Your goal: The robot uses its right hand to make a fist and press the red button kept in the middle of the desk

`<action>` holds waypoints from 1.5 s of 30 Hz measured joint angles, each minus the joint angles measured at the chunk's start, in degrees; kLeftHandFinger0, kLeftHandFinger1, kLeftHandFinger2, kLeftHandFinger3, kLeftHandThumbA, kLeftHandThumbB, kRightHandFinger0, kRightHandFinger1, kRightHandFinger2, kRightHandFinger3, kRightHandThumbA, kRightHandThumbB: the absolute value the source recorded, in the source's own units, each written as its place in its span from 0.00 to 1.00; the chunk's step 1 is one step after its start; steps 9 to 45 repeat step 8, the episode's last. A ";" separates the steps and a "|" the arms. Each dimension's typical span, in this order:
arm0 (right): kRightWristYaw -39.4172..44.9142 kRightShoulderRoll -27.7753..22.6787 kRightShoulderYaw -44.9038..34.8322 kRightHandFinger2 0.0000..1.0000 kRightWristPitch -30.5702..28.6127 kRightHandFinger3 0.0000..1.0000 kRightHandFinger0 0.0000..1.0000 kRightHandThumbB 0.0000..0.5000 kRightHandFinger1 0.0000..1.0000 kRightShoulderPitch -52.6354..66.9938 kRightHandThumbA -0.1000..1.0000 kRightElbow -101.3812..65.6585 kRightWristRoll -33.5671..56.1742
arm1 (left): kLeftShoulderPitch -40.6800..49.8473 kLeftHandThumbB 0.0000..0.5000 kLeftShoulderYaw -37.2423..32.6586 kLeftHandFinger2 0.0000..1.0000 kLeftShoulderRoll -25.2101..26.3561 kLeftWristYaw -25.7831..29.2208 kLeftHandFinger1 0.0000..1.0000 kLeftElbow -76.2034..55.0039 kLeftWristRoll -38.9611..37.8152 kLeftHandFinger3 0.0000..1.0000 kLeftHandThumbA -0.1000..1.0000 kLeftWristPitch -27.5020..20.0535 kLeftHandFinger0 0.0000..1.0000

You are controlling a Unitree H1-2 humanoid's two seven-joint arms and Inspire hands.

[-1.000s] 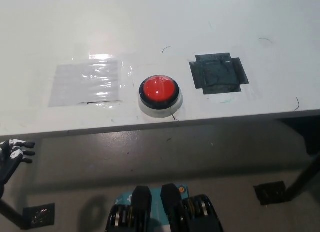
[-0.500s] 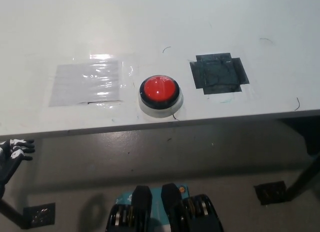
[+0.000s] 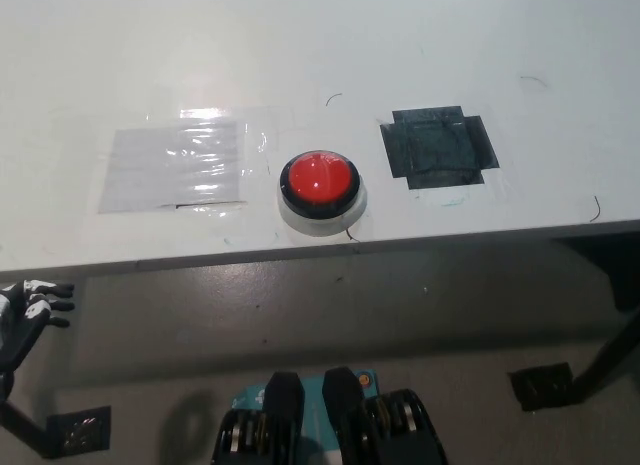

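head view: the red button [image 3: 318,181] sits on its white base near the front edge of the white desk [image 3: 330,45], about midway along it, with nothing touching it. a clear taped sheet [image 3: 172,167] lies to its left and a dark taped patch [image 3: 437,148] to its right. the white left hand [image 3: 25,315] hangs below the desk edge at the lower left, fingers spread apart and holding nothing. the black right hand is out of view.

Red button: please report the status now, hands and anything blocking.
Right hand not in view. Left hand low at the left, below the desk edge, fingers apart, holding nothing. Red button unpressed, nothing on it.
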 measured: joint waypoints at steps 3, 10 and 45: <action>-0.12 -0.14 0.04 0.42 0.11 0.29 0.13 0.25 0.28 -0.01 0.88 0.21 0.15 | 0.02 0.01 0.08 0.62 -0.14 0.03 0.56 0.13 -0.07 0.62 0.60 -0.11 0.54; -0.28 -0.37 0.36 0.44 0.23 0.29 0.11 0.28 0.28 0.00 0.88 0.24 0.25 | 0.20 0.00 0.09 0.61 -0.18 0.08 0.56 0.13 -0.01 0.60 0.57 -0.19 0.55; -0.28 -0.37 0.36 0.44 0.23 0.29 0.11 0.28 0.28 0.00 0.88 0.24 0.25 | 0.20 0.00 0.09 0.61 -0.18 0.08 0.56 0.13 -0.01 0.60 0.57 -0.19 0.55</action>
